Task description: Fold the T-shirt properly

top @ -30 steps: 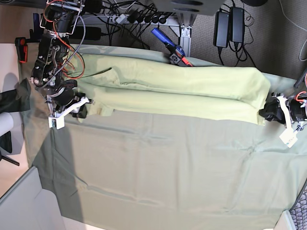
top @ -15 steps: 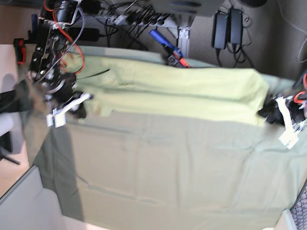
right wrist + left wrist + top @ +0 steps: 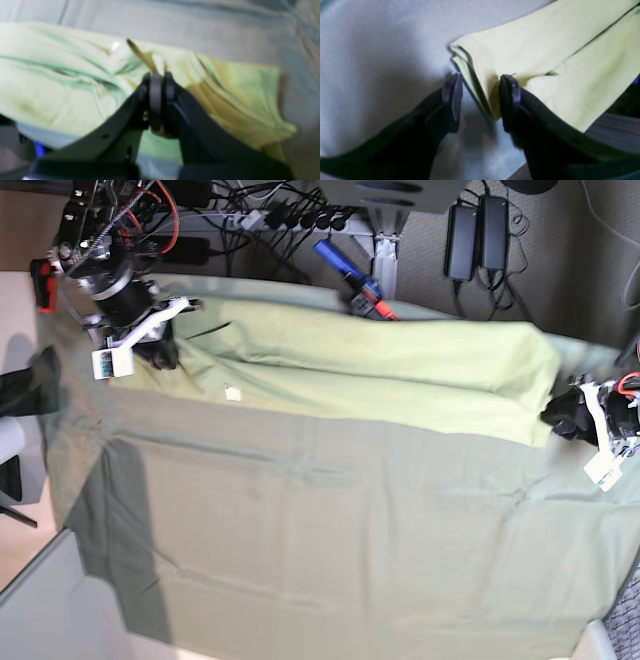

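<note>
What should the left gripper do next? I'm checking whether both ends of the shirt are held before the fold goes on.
Probably close the left gripper on the T-shirt: its jaws stand apart with the folded corner's edge between them, not yet pinched. The right gripper is shut on the T-shirt at the other end, so only this end looks loose.

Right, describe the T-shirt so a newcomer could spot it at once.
Start from the big dull grey-green tablecloth covering the table. Along its far edge, near the cables, lies a long folded band of cloth: the T-shirt. It is brighter, pale yellow-green, with a small white tag showing.
</note>
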